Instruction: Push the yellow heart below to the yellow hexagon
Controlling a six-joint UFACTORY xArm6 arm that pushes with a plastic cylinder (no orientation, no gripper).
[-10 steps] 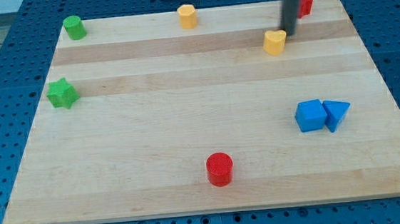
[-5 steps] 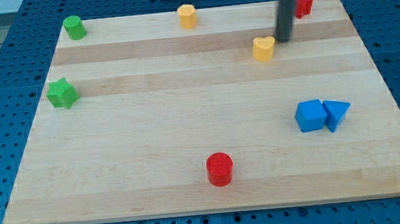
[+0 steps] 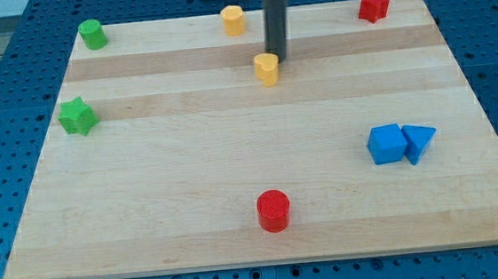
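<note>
The yellow heart [image 3: 267, 69] lies on the wooden board [image 3: 234, 176], a little right of the top middle. The yellow hexagon [image 3: 233, 20] stands near the board's top edge, up and to the left of the heart. My tip [image 3: 276, 57] is at the end of the dark rod, right at the heart's upper right side, touching it or nearly so.
A green cylinder [image 3: 92, 33] is at the top left, a green star [image 3: 77, 116] at the left edge. A red star [image 3: 373, 5] is at the top right. A blue cube [image 3: 386, 144] and blue triangle [image 3: 419, 142] sit together at the right. A red cylinder [image 3: 273, 211] is at the bottom middle.
My tip has moved left across the board, and the yellow heart has slid left with it, from the right part to just below and right of the hexagon.
</note>
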